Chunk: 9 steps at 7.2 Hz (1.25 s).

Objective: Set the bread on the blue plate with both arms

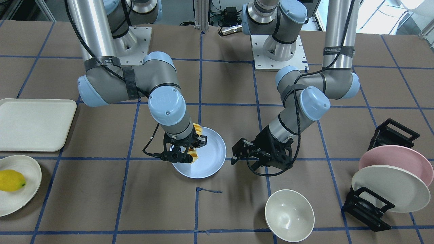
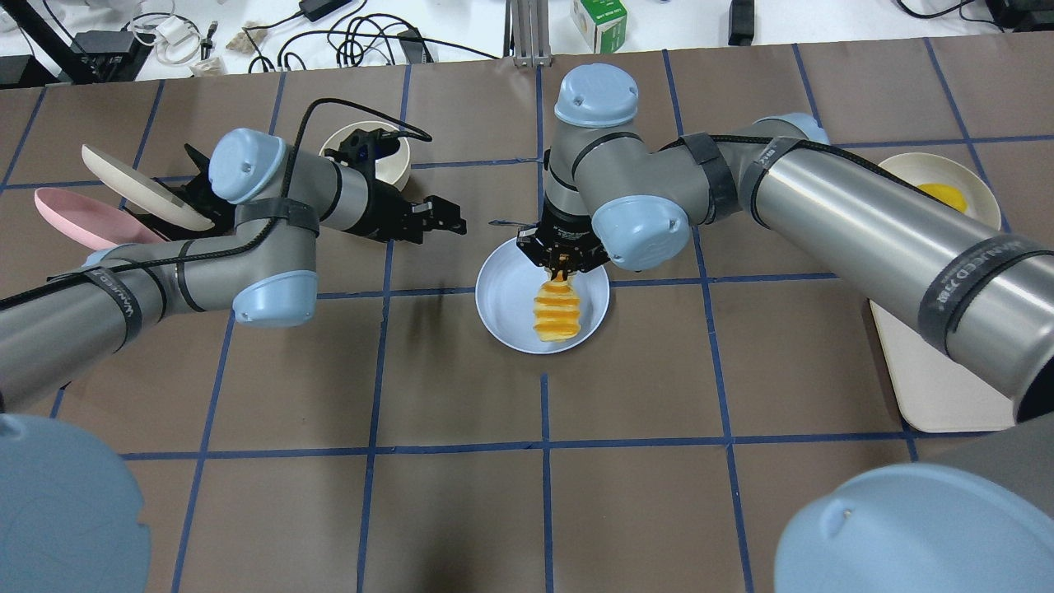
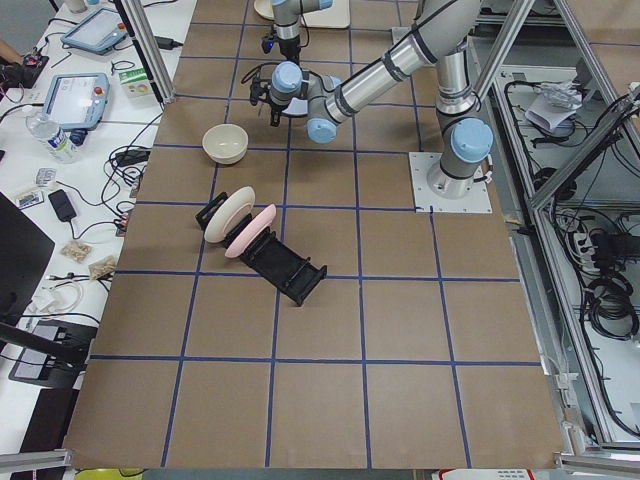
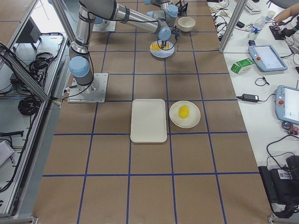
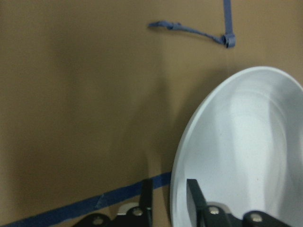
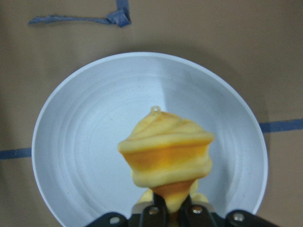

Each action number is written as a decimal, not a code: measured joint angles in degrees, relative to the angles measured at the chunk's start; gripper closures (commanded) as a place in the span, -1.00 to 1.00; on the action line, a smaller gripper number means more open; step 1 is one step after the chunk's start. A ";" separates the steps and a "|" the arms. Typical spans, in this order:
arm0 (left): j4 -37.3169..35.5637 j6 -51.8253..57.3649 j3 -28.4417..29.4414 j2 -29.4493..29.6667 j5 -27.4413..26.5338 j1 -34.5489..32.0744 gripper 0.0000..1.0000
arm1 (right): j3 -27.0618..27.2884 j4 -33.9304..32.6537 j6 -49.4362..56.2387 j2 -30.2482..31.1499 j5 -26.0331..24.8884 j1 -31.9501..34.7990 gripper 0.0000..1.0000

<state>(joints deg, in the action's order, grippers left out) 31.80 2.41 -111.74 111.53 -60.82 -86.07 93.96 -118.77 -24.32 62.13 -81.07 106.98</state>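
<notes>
The bread (image 2: 556, 317) is gripped around its middle by the right gripper (image 2: 563, 265), which is pointed down over the blue plate (image 2: 502, 306), within its rim. The left gripper (image 2: 449, 217) is held low and empty, fingers parted, just beside that rim.

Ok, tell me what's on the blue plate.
Only the bread is over the blue plate, its middle clamped in the right tool. The tool covers that part, and whether the loaf's underside touches the plate cannot be seen.
</notes>
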 measured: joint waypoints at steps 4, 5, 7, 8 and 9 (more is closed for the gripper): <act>20.01 0.11 4.30 -10.05 -6.21 2.96 -1.00 | -0.02 -1.90 -0.49 -0.67 0.02 1.58 -1.00; 28.47 0.13 7.10 -12.54 -8.88 2.85 -1.00 | -0.03 -1.90 -0.55 -0.50 -0.11 1.60 -1.00; 43.76 0.12 13.57 -16.72 -14.65 2.09 -1.00 | -0.08 -0.72 -0.25 1.88 -1.29 1.18 -1.00; 48.41 0.08 15.82 -18.38 -15.83 1.22 -1.00 | 0.07 2.37 0.15 4.97 -2.66 0.21 -1.00; 50.73 0.04 17.15 -19.73 -17.32 -0.39 -1.00 | 0.13 7.60 0.35 8.99 -3.84 -1.49 -1.00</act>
<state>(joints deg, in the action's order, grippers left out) 82.53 2.45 -94.59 91.80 -78.14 -86.46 94.09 -111.17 -23.97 71.12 -84.91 105.50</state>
